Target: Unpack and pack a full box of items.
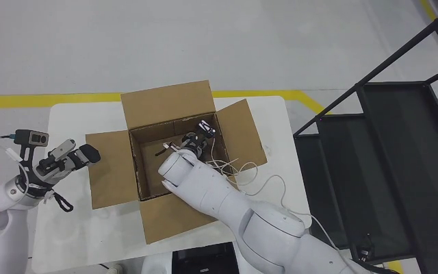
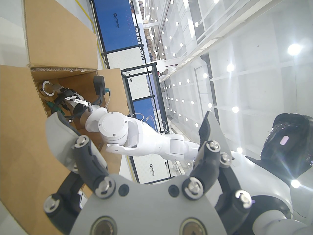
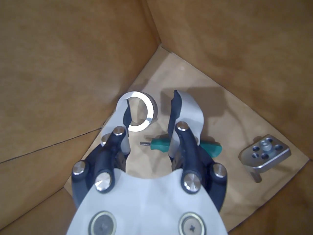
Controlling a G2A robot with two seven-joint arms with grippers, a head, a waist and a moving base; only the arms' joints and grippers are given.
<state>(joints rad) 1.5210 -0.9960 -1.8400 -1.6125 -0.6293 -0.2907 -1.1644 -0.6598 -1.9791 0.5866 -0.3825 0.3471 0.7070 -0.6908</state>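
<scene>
The box (image 3: pixel 73 37) is matt cardboard, the ring (image 3: pixel 149 110) and plate (image 3: pixel 272 151) smooth metal, the green handle (image 3: pixel 159 145) probably plastic.

Dark brand lettering on blue wall panels (image 2: pixel 110 28), smaller marks on white panels (image 2: pixel 139 86)

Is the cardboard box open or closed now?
Open. The cardboard box has its four flaps spread outward, and the right tool is down inside it.

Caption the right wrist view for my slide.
Open right gripper inside cardboard box; metal ring, green-handled tool, drilled plate on its floor.
</scene>
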